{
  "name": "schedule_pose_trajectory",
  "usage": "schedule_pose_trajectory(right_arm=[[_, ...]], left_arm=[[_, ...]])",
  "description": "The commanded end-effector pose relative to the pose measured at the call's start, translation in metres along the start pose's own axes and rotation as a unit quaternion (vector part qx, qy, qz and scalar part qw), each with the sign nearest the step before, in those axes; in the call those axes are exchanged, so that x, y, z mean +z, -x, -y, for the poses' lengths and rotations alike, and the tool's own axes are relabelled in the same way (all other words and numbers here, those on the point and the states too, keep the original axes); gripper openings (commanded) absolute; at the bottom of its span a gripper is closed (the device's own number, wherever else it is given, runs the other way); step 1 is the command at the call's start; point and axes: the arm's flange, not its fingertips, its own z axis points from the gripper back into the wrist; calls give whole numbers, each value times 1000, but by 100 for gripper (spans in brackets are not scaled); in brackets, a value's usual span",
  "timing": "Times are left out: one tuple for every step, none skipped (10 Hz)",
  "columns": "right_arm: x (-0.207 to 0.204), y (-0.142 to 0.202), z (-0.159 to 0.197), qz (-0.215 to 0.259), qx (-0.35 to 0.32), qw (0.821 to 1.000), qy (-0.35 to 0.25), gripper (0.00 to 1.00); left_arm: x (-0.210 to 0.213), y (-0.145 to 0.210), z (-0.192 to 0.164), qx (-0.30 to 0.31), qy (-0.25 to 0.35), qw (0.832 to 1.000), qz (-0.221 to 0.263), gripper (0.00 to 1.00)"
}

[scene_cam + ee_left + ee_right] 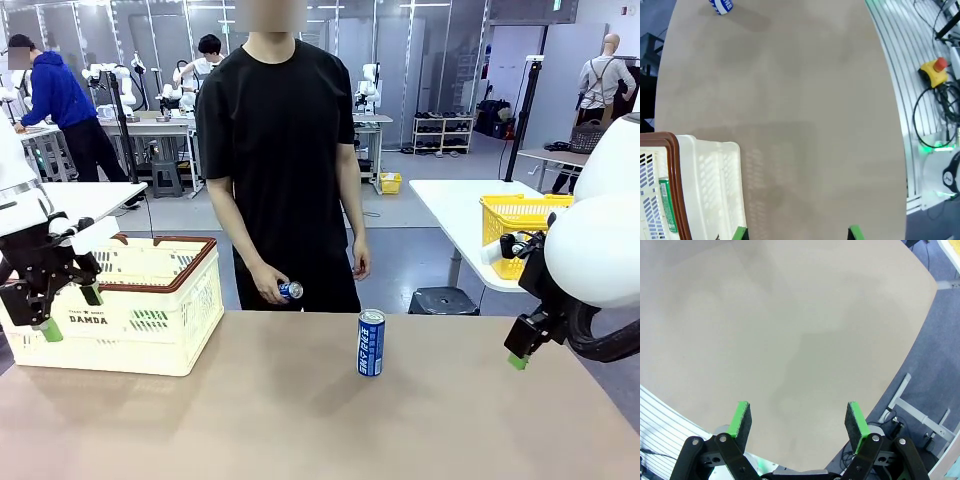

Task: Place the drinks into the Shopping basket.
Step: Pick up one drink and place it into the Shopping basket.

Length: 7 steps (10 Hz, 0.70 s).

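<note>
A slim blue can [371, 343] with white lettering stands upright mid-table; the left wrist view catches it at its top edge as blue can [721, 6]. A person behind the table holds a second small can [290, 290] in one hand. The cream Shopping basket [150, 320] with a brown rim sits at the table's left, and a green can [667, 205] lies inside it. My left gripper [70, 312] hovers open by the basket's front left corner, its fingertips [740, 233] empty. My right gripper [517, 358] hangs open over the table's right edge, with nothing between its pads [742, 417].
A yellow mesh basket [520, 215] stands on a white side table at the far right. The tan table [300, 420] is bare between the basket and the blue can. A yellow emergency-stop box [935, 70] and cables lie on the ribbed metal platform beside the table.
</note>
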Motion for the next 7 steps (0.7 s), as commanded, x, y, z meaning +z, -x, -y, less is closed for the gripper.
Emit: schedule_pose_trajectory(right_arm=[[0, 1, -1, -2, 1, 1000, -1, 94], [0, 1, -1, -2, 1, 1000, -1, 94], [0, 1, -1, -2, 1, 1000, -1, 94], [0, 1, -1, -2, 1, 1000, -1, 94], [0, 1, -1, -2, 1, 1000, -1, 94], [0, 1, -1, -2, 1, 1000, -1, 94], [0, 1, -1, -2, 1, 1000, -1, 94]], left_arm=[[0, 0, 0, 0, 0, 1000, 0, 100], [6, -20, -12, -50, -10, 999, -18, 100], [15, -49, -22, -75, -18, 996, -35, 100], [24, -81, -36, -82, -29, 996, -26, 100], [30, -108, -52, -83, -32, 996, -28, 100], [33, -138, -71, -103, -27, 994, -30, 100], [31, -168, -91, -129, -28, 991, -31, 100]])
